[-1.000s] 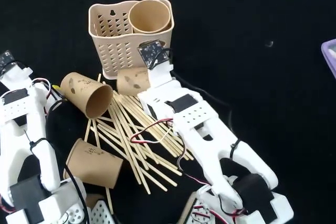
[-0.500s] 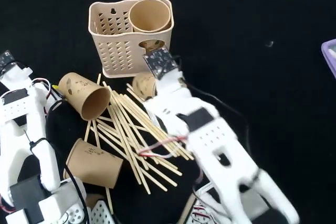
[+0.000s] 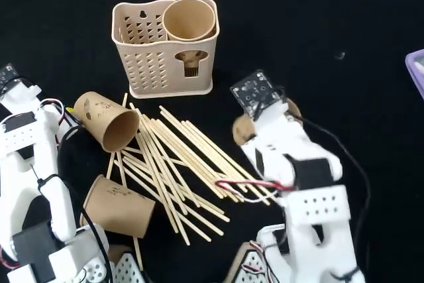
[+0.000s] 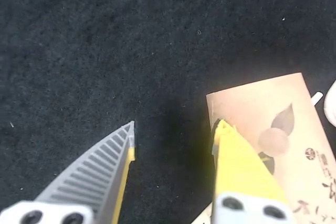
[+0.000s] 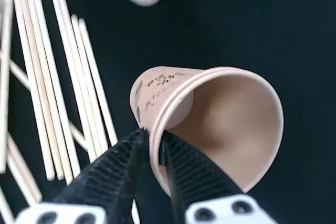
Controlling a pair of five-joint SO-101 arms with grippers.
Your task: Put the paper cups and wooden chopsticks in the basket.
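Right end effector grasps the rim of a paper cup, right of the wooden chopsticks. The cup base points toward them. Left end effector is released.

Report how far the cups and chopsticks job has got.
Done: one cup stands in the basket. In hand: the right gripper is shut on a second cup at its rim. Left: that cup, two cups lying on the table, and all the chopsticks.
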